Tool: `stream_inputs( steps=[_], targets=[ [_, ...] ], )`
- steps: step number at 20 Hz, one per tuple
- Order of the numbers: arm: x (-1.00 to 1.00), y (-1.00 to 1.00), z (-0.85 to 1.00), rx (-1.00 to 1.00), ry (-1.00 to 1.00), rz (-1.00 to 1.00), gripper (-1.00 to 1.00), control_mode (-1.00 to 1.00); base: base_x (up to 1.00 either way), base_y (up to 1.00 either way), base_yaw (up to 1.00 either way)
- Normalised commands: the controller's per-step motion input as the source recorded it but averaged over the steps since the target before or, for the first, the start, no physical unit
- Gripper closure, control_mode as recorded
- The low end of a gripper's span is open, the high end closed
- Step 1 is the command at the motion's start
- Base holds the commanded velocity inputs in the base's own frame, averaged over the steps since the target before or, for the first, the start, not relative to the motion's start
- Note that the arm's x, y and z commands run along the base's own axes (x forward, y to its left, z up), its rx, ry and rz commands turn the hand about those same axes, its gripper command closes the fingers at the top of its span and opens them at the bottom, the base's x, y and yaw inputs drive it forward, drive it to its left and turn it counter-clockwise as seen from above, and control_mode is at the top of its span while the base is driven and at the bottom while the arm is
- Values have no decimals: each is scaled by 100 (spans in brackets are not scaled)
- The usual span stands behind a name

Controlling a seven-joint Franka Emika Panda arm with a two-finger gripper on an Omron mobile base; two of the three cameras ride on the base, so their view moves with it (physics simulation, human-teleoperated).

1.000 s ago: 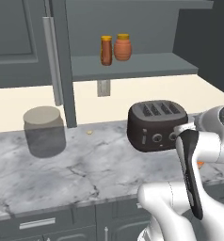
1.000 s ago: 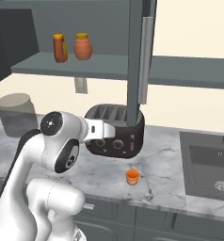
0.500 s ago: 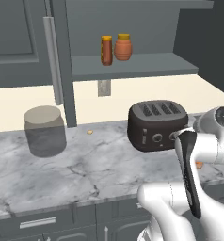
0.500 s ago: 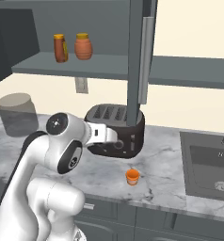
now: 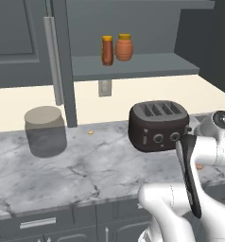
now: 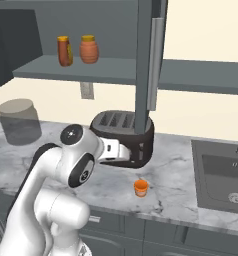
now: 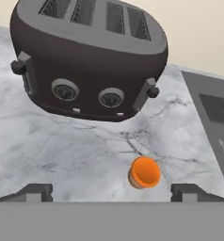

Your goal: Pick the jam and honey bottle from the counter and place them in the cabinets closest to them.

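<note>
Jam, a tiny squat orange jar with a paler rim (image 6: 140,188), stands upright on the grey-white marbled stone desk (image 6: 181,175), in front of the dark four-slot toaster (image 6: 122,134) and a little toward the sink (image 6: 222,176) from it, apart from both. In the hand view the same orange jar (image 7: 144,173) sits low in the picture, below the toaster's (image 7: 88,61) knobbed front face, between the two dark fingertips (image 7: 36,192) and a little nearer the one on the picture's right.

Those fingertips stand wide apart, so the claw (image 7: 112,193) is open and holds nothing; it hovers above the desk (image 7: 57,150), on the near side of the toaster, and does not touch the jam. From the right base view the white arm's wrist reaches across in front of the toaster, its end hidden against the toaster's dark body.

Above and behind the toaster, the open dark grey wall cabinet (image 5: 62,56) shows its grey shelf (image 5: 138,64). On that shelf the slim reddish-brown honey bottle with a yellow cap (image 5: 107,50) stands upright, just beside a rounder orange pot with a yellow lid (image 5: 124,47), the two close but not clearly touching. The cabinet door with its long silver bar handle (image 6: 154,62) hangs open above the toaster.

Well to the far side of the toaster from the sink, a big translucent grey jar with a pale lid (image 5: 45,131) stands on the desk.
</note>
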Motion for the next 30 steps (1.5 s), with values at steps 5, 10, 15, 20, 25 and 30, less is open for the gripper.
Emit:
stream_inputs(
  steps=[5, 10, 15, 20, 25, 30],
  targets=[
    [15, -8, -36, -3, 14, -1, -100, -100, 0, 0, 0],
    [25, -16, -30, -3, 14, -7, -100, -100, 0, 0, 0],
    [30, -20, -25, -1, 14, -7, -100, -100, 0, 0, 0],
    [29, -25, -25, 0, 17, -5, -100, -100, 0, 0, 0],
    [26, -40, -26, 0, 15, -2, -100, -100, 0, 0, 0],
    [16, -40, -24, 0, 7, 0, -100, -100, 0, 0, 0]
  ],
)
